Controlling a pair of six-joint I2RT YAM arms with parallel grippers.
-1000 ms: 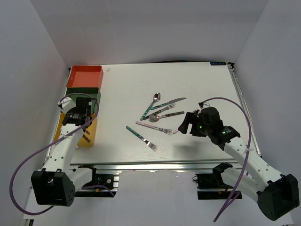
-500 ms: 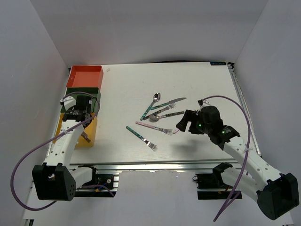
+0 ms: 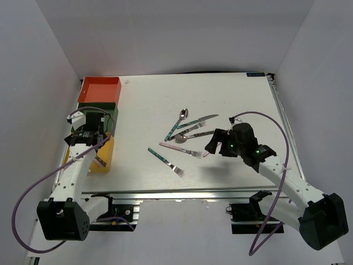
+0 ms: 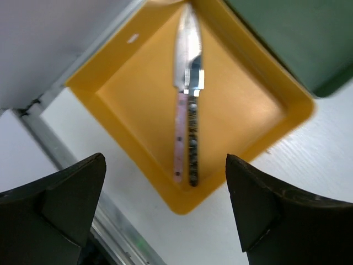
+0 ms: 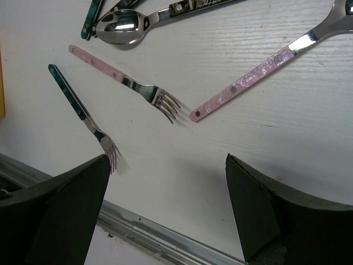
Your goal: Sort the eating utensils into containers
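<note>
My left gripper [image 3: 94, 143] [image 4: 164, 165] hangs open over the yellow container [image 3: 106, 156] [image 4: 242, 94]. Two knives lie side by side in that bin, one with a pink handle [image 4: 178, 135] and one with a dark patterned handle [image 4: 192, 141]. Behind it stand the dark green container [image 3: 113, 110] [image 4: 298, 38] and the orange-red container [image 3: 99, 89]. My right gripper [image 3: 212, 145] [image 5: 165, 165] is open and empty, low over the table. Just ahead of it lie a pink fork [image 5: 127, 81] [image 3: 179, 149], a teal fork [image 5: 77, 107] [image 3: 165, 161] and a pink-handled utensil [image 5: 248, 81].
More utensils lie crossed mid-table: a spoon [image 3: 182, 115], a teal-handled knife [image 3: 199, 120] and a dark-handled spoon [image 5: 124, 22]. The metal rail of the table's near edge [image 5: 143, 232] runs just below the right gripper. White walls enclose the table.
My left gripper has opened and let the dark-handled knife drop into the yellow container, then drawn slightly back. My right gripper has crept left toward the forks.
</note>
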